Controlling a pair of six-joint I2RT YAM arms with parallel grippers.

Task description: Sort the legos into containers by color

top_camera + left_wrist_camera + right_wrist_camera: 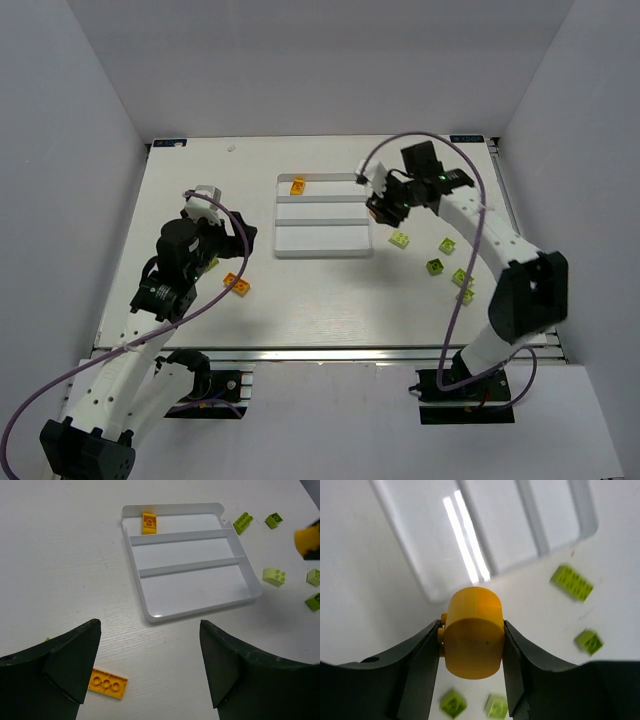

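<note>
Yellow-orange round lego (474, 635) fills the centre of the right wrist frame, clenched between the dark fingers of the right claw (472, 647) and lifted clear of the desk (350, 580), just off a corner of the white tray (420, 540). From overhead, that claw hangs by the tray's upper right corner. One orange lego (297, 185) lies in the top compartment; the two below look bare. Green legos (445, 245) are scattered right of the tray. At lower left, the left claw (150, 670) gapes wide, holding nothing, above a flat orange lego (107, 683).

The grip looks like the weak point. The pads press on the studs and the underside, so the piece could twist or squirt out on the way over. A release above a wall or divider could bounce it into the wrong lane or back onto the desk. A low swing could also knock the nearest green piece farther off.
</note>
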